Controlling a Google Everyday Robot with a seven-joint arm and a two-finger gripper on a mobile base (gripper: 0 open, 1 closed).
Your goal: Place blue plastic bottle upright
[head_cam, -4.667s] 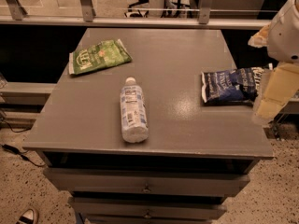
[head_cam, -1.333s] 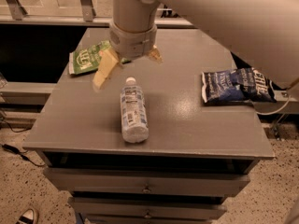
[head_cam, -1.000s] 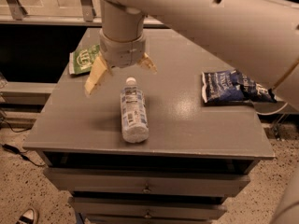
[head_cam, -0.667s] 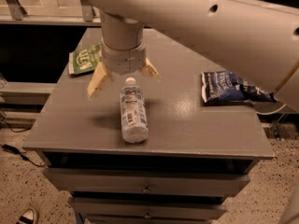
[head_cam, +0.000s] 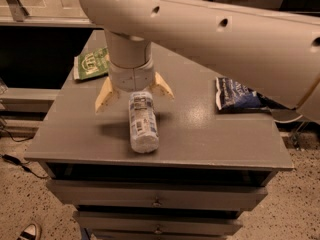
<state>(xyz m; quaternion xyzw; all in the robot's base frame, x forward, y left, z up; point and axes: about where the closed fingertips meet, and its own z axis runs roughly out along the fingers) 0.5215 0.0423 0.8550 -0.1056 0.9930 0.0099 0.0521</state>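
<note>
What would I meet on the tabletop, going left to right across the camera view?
Green snack bag → blue plastic bottle, lying on its side, with the end effector open and straddling its far end → dark blue chip bag.

You get one view only: high, in front of the counter (head_cam: 210,139), tilted down at its top and drawer fronts (head_cam: 155,196). The arm (head_cam: 225,29) crosses close to the lens. Claw (head_cam: 134,93) sits centre-left, jaws spread, over the blue plastic bottle (head_cam: 143,126) at its far end.
</note>
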